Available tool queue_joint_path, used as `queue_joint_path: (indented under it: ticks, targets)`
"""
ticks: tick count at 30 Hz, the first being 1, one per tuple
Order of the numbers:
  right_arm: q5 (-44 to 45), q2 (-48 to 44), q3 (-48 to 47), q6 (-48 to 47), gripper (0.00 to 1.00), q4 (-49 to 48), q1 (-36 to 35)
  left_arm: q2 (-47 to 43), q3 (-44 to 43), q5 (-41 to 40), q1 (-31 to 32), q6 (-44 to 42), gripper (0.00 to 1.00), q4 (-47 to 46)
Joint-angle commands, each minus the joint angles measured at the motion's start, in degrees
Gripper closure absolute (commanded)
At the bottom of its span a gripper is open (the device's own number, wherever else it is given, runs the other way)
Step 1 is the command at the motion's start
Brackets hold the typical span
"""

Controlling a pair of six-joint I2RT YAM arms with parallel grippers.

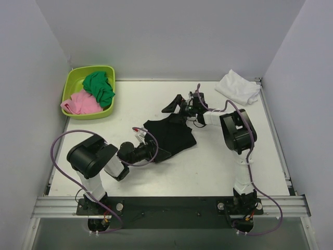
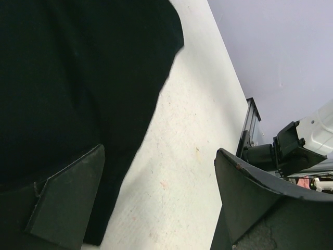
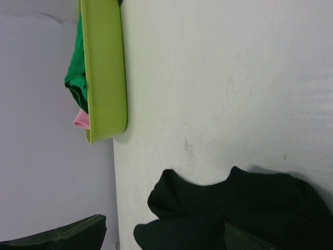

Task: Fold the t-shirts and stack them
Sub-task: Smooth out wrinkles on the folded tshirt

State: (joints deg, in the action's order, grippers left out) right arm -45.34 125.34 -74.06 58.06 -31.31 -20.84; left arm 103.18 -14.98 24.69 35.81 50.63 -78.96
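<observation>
Your bench [image 1: 208, 166] carries the whole job. The black t-shirt [image 1: 171, 136] lies bunched at its middle, not yet spread, let alone folded. The lime-green tub [image 1: 88, 92] sits at the far left corner with a green cloth [image 1: 99, 86] and a pink cloth [image 1: 80, 104] in it; leave it alone. The white t-shirt [image 1: 238, 87] is a crumpled heap at the far right corner, well apart from the black one. The left claw [image 1: 158, 151] stands wide open and empty at the black shirt's near left edge, with one finger over the cloth and the other over bare bench. The right claw [image 1: 179, 105] is also spread wide with nothing in it, at the shirt's far edge. I judge the step in hand is taking hold to spread it. Go low so one finger slides under the edge, pinch a clear corner rather than a bunched fold, then draw the two claws apart evenly until the cloth lies flat
</observation>
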Motion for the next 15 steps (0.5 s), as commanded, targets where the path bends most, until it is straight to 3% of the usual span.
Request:
queue_joint_path:
  ticks: [1,7,15]
  targets:
    - [4.82,5.35,-5.11,-1.90,0.00,-5.16,3.08,-0.87,1.71,3.09,1.28,0.35,0.03,0.82]
    - [5.26,8.78,-11.36,-1.46,0.00,-5.60,5.63,-2.18,1.19,3.70,1.63,0.52,0.03,1.70]
    - [7.54,-2.54,-9.00,-5.24,0.00,-4.20,6.69,-12.55,-2.85,3.53,2.33,-3.25,0.03,16.45]
